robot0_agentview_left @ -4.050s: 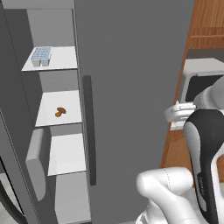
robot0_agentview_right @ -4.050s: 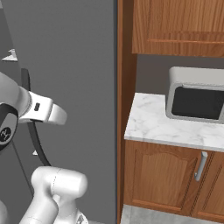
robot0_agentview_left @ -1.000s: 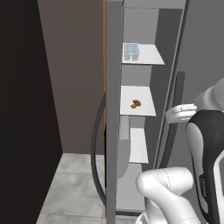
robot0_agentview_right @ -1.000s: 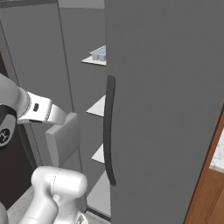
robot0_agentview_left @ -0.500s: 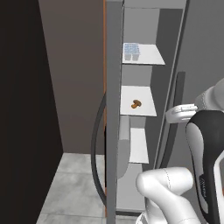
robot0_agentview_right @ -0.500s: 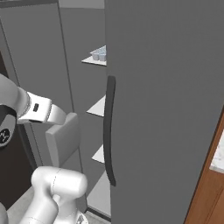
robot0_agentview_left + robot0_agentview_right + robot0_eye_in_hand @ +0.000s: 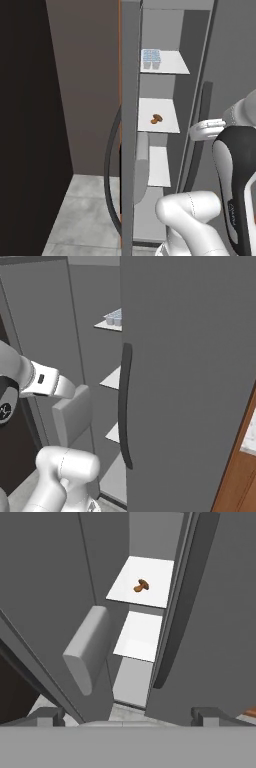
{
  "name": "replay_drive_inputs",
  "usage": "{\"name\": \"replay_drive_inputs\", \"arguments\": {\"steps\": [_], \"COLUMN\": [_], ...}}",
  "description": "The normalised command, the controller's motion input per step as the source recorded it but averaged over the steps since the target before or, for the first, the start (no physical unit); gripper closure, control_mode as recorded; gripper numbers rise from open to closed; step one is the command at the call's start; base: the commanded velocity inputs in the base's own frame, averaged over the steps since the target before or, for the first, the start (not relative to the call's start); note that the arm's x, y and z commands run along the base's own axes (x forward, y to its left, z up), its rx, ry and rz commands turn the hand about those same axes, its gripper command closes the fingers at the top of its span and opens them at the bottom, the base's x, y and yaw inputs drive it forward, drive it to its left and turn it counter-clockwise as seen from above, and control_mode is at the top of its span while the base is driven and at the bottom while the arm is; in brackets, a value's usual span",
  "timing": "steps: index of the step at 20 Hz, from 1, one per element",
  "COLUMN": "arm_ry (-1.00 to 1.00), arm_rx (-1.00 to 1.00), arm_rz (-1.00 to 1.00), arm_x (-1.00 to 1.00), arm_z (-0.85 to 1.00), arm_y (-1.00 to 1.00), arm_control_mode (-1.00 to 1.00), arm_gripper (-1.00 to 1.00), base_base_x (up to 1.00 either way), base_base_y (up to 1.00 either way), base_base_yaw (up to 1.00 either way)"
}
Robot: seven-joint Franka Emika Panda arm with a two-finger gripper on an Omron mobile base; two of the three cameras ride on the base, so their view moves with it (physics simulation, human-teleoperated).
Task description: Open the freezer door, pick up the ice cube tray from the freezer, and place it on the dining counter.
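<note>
tall matte-grey freezer door point(image 7: 129, 125) swung open, white shelves of the narrow grey freezer point(image 7: 142, 634) in view. small pale-blue ice cube tray point(image 7: 151, 58) resting on the top white shelf point(image 7: 167, 63), small brown food item point(image 7: 141, 586) lying one shelf below. two-finger white gripper point(image 7: 127, 716) with tips spread wide apart, holding nothing, in front of the opening, beside the plain grey door point(image 7: 195, 366) with its long dark handle point(image 7: 124, 406).

White rounded arm point(image 7: 192, 220), dark joints, black link panel
</note>
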Motion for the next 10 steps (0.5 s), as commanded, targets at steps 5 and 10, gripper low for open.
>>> {"name": "replay_drive_inputs", "arguments": {"steps": [5,10], "arm_ry": [0.00,0.00], "arm_rx": [0.00,0.00], "arm_rz": [0.00,0.00], "arm_x": [0.00,0.00], "arm_z": [0.00,0.00], "arm_y": [0.00,0.00], "arm_control_mode": [1.00,1.00], "arm_gripper": [-1.00,-1.00], "base_base_x": [0.00,0.00], "base_base_y": [0.00,-0.27], "base_base_yaw": [0.08,0.07]}}
